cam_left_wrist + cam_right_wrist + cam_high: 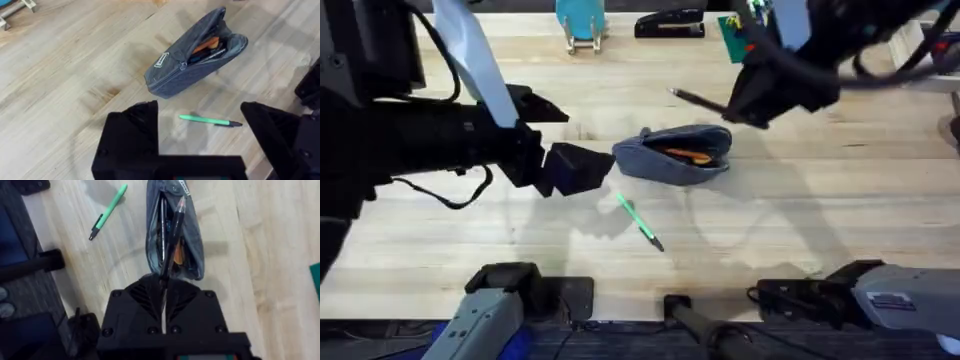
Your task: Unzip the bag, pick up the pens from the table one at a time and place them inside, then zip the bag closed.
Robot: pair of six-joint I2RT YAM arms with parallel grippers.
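Observation:
The blue-grey bag [675, 153] lies unzipped mid-table, an orange item inside it showing; it also appears in the left wrist view [192, 57] and the right wrist view [172, 235]. My right gripper [745, 100] hovers above the bag's far right side, shut on the black pen [698, 99]. That pen [174, 232] slants out from the fingers over the open mouth. The green pen [640, 221] lies on the table [820, 200] in front of the bag. My left gripper [586, 140] is open just left of the bag. Its fingers [132, 132] hang above the table, to the left of the green pen [210, 120].
A black stapler [670, 22] and a blue stand [582, 25] sit along the far edge, with a green card [733, 38] beside them. The arm bases occupy the near edge. Bare wood stretches right of the bag.

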